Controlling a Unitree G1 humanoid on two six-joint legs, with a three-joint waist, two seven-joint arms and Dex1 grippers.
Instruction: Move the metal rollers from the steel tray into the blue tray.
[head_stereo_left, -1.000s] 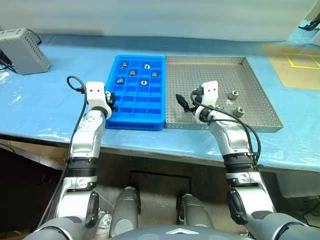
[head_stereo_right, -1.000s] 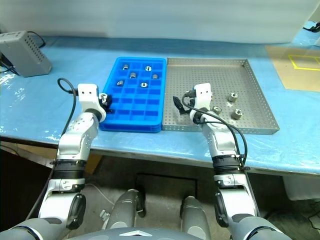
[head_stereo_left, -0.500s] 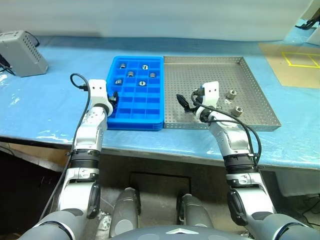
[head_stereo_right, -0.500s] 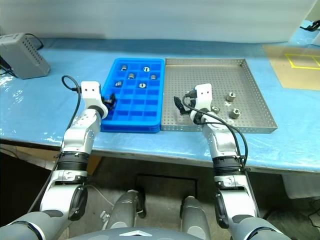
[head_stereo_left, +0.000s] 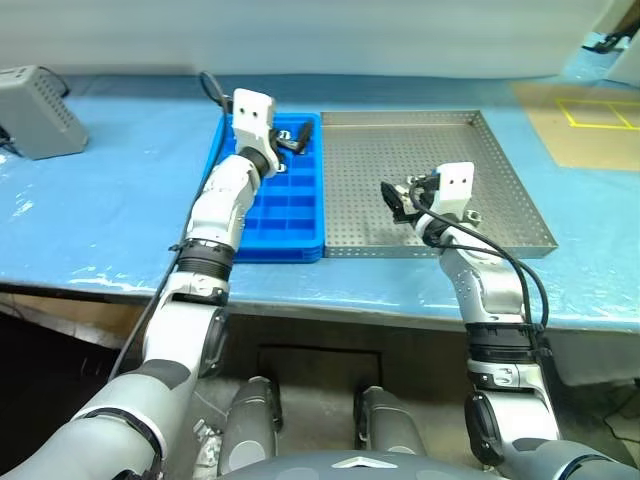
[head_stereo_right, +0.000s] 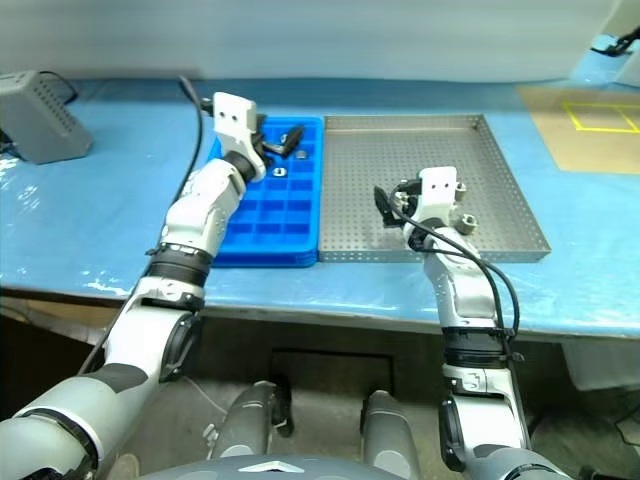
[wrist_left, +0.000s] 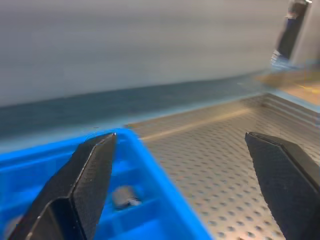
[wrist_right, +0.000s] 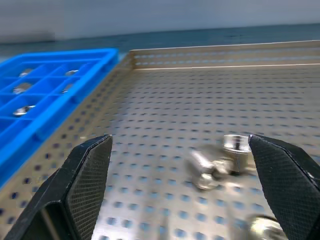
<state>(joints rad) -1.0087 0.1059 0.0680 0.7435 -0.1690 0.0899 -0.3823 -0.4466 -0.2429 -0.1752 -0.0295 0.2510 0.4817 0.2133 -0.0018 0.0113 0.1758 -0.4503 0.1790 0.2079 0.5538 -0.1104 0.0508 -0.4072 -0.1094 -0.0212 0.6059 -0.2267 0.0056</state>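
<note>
Metal rollers (wrist_right: 220, 162) lie between the right claw (wrist_right: 185, 190) fingers — untouched

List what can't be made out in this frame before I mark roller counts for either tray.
- Metal rollers left in the steel tray: the right gripper and wrist cover them in the head views; the right wrist view blurs them and its lower edge cuts one off.
- Rollers in the blue tray: the left gripper and arm cover the far compartments.
- Left wrist view: motion blur; one greyish blob in a compartment.
</note>
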